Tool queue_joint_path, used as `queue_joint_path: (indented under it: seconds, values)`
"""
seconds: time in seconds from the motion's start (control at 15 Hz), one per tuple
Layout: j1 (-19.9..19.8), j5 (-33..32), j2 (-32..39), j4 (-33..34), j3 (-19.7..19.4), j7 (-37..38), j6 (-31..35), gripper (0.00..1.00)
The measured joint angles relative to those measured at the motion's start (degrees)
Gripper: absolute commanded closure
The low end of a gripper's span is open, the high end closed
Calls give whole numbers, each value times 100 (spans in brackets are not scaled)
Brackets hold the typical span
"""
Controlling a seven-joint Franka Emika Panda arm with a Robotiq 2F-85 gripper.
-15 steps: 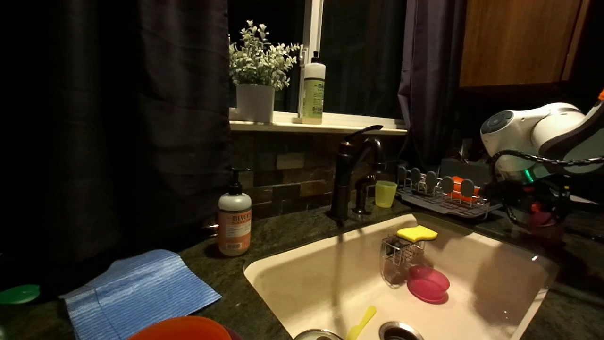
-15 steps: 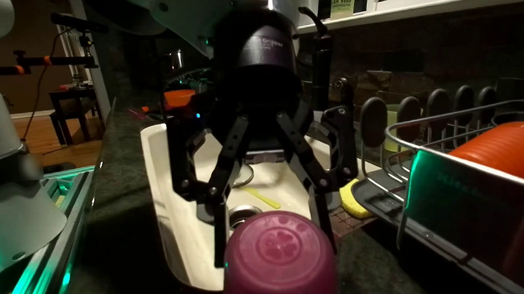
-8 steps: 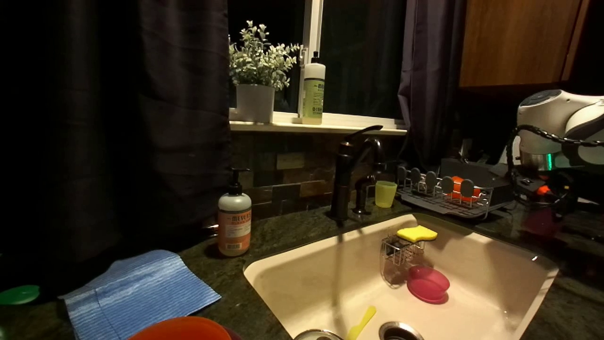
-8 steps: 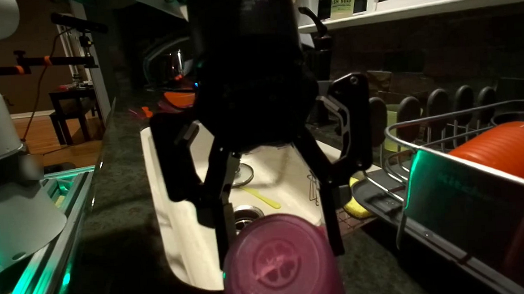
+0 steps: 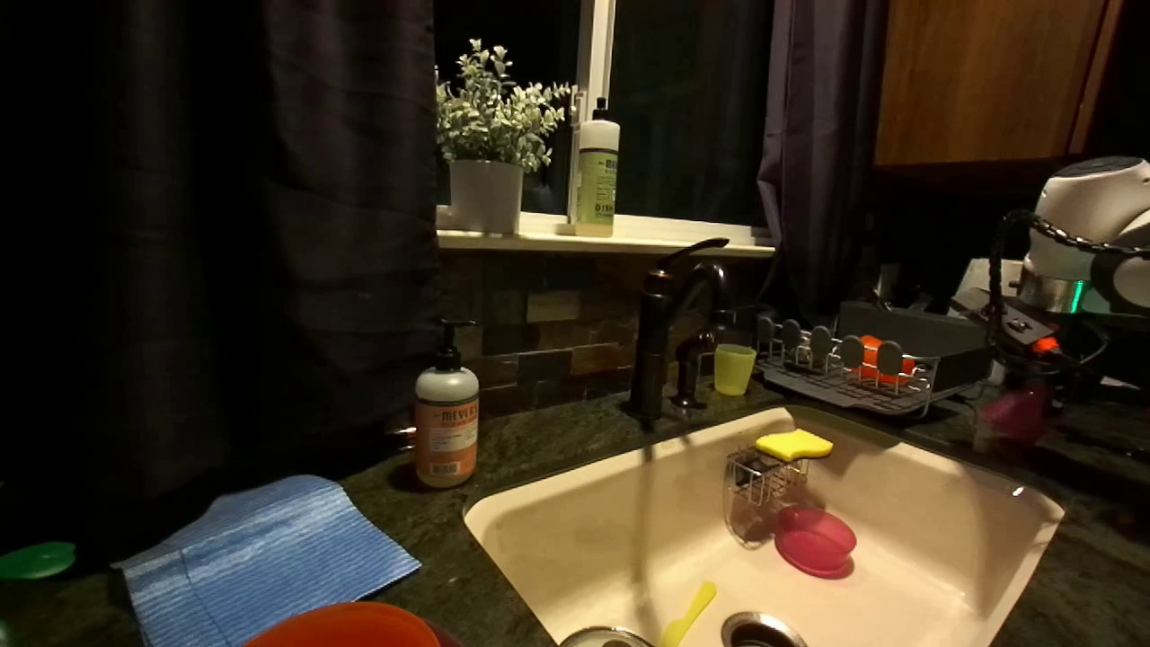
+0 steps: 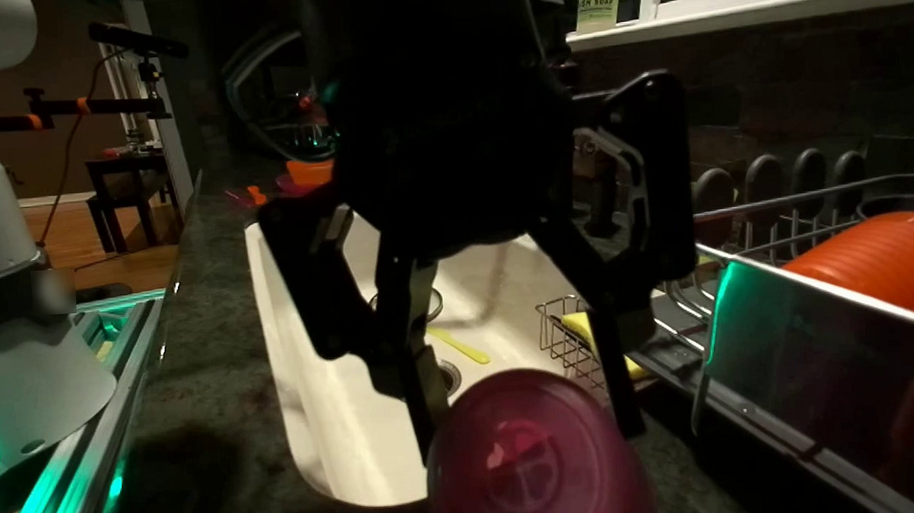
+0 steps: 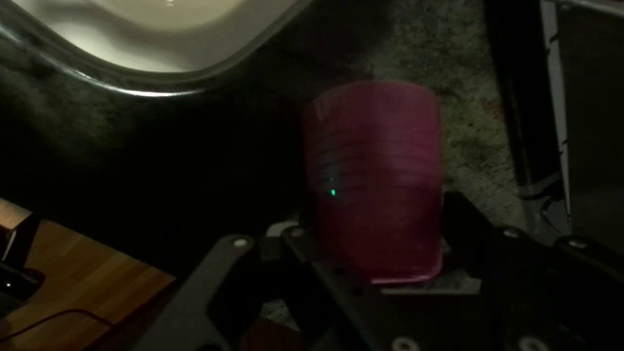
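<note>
- a translucent pink cup (image 6: 539, 487) tips its embossed base toward the camera in an exterior view, over the dark stone worktop (image 6: 228, 362) near a corner of the sink (image 6: 321, 420); whether it touches the stone cannot be told.
- the robot's black end effector (image 7: 378, 214) is clamped on the cup, a finger to each side in the wrist view.
- close by, a dish rack (image 6: 808, 379) holds a ribbed orange piece (image 6: 888, 265).
- inside the pale sink, a yellow sponge (image 5: 795, 445) tops a wire caddy (image 5: 764, 481); a pink bowl (image 5: 816, 542) sits near it, and a yellow utensil (image 5: 690, 614) lies beside the drain (image 5: 762, 632).
- a yellow-green tumbler (image 5: 735, 368) stands next to the dark faucet (image 5: 654, 350).
- farther along the worktop are a pump soap bottle (image 5: 446, 431), a blue cloth (image 5: 269, 548) and an orange bowl (image 5: 346, 626).
- on the windowsill (image 5: 544, 234), a potted plant (image 5: 490, 135) and a dish soap bottle (image 5: 597, 184) stand side by side.
</note>
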Motion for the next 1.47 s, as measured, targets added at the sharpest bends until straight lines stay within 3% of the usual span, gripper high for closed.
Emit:
queue_joint_path:
  seconds: [0.4,0.67,0.73,0.8,1.0,1.27,1.47]
  values:
    - [26,54,168,-5,-450,143,866,60]
    - [466,606,487,-25,-1054,21,1429,60]
    - [691,900,557,-1,-1251,-80,1541,40]
    - [963,1232,591,26,-1458,-199,1565,10]
    - [1293,1563,569,-26,-1725,-298,1548,0]
    - [1679,1771,574,-14,-1978,-298,1029,0]
    - [1697,1773,573,-11,-1966,-204,566,0]
